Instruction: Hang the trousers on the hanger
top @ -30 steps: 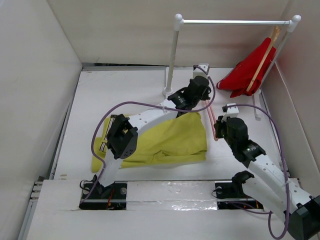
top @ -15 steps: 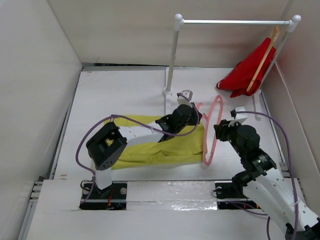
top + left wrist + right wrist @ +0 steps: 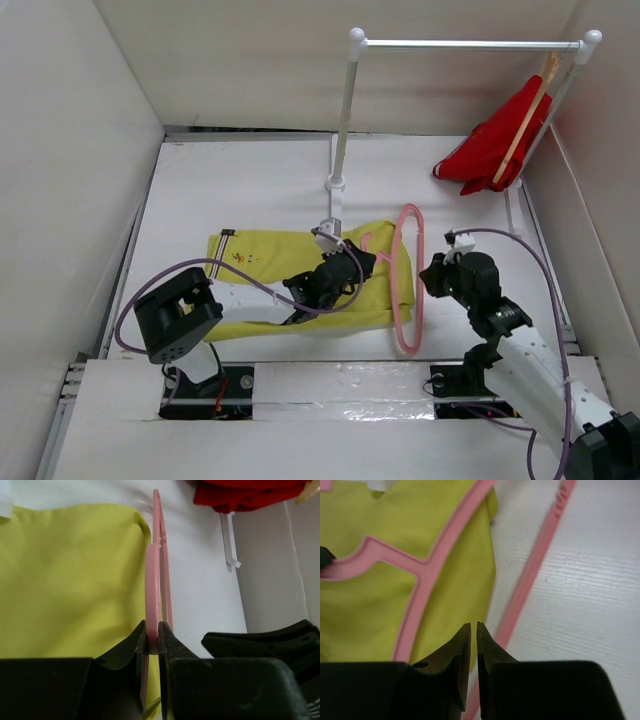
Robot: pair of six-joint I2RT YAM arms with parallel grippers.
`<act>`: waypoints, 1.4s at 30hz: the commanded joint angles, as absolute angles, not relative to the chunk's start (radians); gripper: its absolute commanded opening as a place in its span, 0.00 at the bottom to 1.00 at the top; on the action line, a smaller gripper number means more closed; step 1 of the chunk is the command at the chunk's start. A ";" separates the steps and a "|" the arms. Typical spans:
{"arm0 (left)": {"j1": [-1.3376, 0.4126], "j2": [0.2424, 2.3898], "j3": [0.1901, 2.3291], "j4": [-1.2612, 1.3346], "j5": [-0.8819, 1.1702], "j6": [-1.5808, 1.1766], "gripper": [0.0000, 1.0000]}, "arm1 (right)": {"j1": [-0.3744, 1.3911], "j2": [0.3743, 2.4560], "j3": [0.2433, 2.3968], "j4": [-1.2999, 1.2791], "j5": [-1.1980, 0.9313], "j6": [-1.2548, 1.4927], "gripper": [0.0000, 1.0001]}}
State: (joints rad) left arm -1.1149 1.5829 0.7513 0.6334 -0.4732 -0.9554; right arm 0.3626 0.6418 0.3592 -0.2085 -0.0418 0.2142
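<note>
**Left gripper pinching the pink hanger over the trousers; right gripper closed on nothing**

The left arm is covering the middle of the trousers in the overhead view, and its wrist is hiding its own fingertips there. Both wrist views are cutting the hanger off at their edges, so its full outline is showing only from above. Whether the right fingertips are touching the hanger bar passing beneath them cannot be told.

The left gripper (image 3: 153,636) is clamping a thin pink edge of the hanger (image 3: 152,590), its jaws pressing on either side of the plastic. The right gripper (image 3: 474,626) is sitting with its jaws drawn almost together, only a sliver between them, and nothing is lying in that gap.

The hanger is standing tilted on edge at the right end of the trousers (image 3: 265,255), its hook pointing back over the cloth toward the left gripper and its frame overlapping the fabric's right edge. The trousers are lying flat on the table (image 3: 250,190), between the two arms and mostly on the left side.

Well apart, at the far right, a red garment (image 3: 488,148) is hanging on a wooden hanger (image 3: 527,112) from a white rail (image 3: 470,44).
</note>
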 commanded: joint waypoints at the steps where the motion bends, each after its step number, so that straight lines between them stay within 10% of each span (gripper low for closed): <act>1: -1.111 1.516 0.715 0.673 -0.591 -0.970 0.00 | 0.354 0.641 0.318 -0.071 -0.113 0.253 0.23; 6: -1.111 1.537 0.712 0.690 -0.549 -0.959 0.00 | 0.345 0.820 0.308 0.066 -0.155 0.242 0.57; 20: -1.091 1.637 0.724 0.726 -0.480 -0.957 0.00 | 0.345 1.127 0.347 0.264 -0.152 0.239 0.58; 25: -1.091 1.625 0.710 0.721 -0.492 -0.957 0.00 | 0.345 1.152 0.342 0.271 -0.162 0.255 0.78; 42: -1.100 1.658 0.707 0.722 -0.503 -0.930 0.00 | 0.345 1.135 0.221 0.373 -0.313 0.296 0.26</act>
